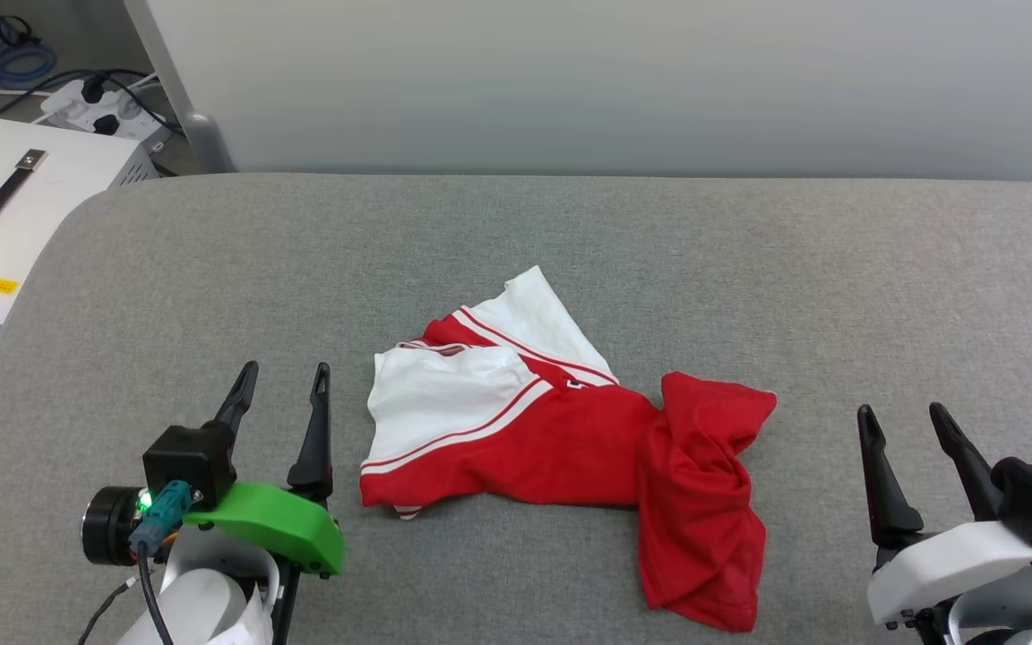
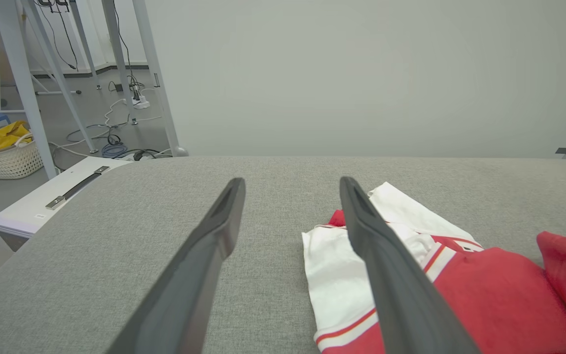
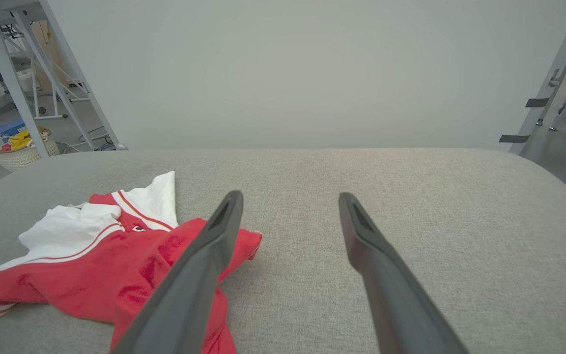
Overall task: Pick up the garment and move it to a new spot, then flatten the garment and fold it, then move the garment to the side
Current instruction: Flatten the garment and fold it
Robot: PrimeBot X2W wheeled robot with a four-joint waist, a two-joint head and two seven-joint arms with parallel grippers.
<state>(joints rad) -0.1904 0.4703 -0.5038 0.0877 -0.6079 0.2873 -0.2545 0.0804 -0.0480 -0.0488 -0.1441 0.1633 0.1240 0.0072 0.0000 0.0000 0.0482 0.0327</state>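
1 crumpled soft garment (image 1: 561, 439) on woven grey surface (image 1: 570, 233).

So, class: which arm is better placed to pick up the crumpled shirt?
Probably left: the left tool stands open beside the garment, by its white sleeve; the right tool, also open, sits farther off.

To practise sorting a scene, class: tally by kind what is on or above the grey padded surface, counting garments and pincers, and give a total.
Garments: 1, the garment, crumpled
Pincers: 2, the left pincer and the right pincer, both open
Total: 3
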